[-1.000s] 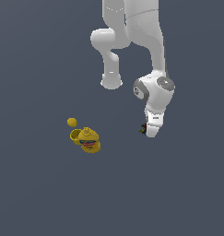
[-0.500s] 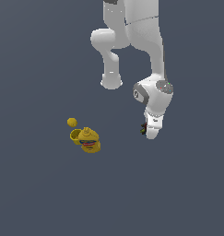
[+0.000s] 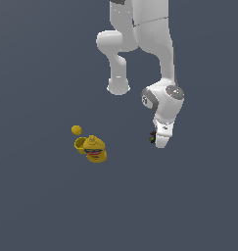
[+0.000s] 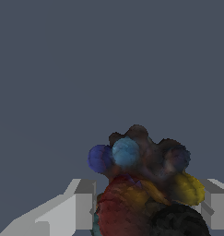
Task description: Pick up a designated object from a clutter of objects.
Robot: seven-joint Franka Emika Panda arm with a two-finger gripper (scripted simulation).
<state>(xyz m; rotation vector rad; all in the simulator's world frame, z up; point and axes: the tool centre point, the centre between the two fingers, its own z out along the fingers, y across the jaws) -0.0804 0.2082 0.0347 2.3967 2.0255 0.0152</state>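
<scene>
Flat, featureless dark grey-blue ground [image 3: 42, 211] fills both views and serves as the work surface. White Panda arm [image 3: 154, 44] descends from the exterior view's upper edge, its wrist bent so that the gripper [image 3: 158, 139] points downward toward the exterior view's right of centre. Pinched between the gripper's two pale fingers [image 4: 81, 203] is the designated object [image 4: 145, 184], a lumpy dark thing; in the exterior view it appears only as a small blackish speck with reddish and green flecks at the gripper's tip (the wrist view resolves blue, red and yellow lobes on its surface). Whether it touches the ground cannot be told. Well apart from it, toward the exterior view's left, lies the rest of the clutter: a small yellow ball [image 3: 76, 130], a yellow cup-like piece [image 3: 81, 144] just below it, and a yellow mustard bottle [image 3: 95, 150] with red and blue marks, which touches the cup-like piece.
</scene>
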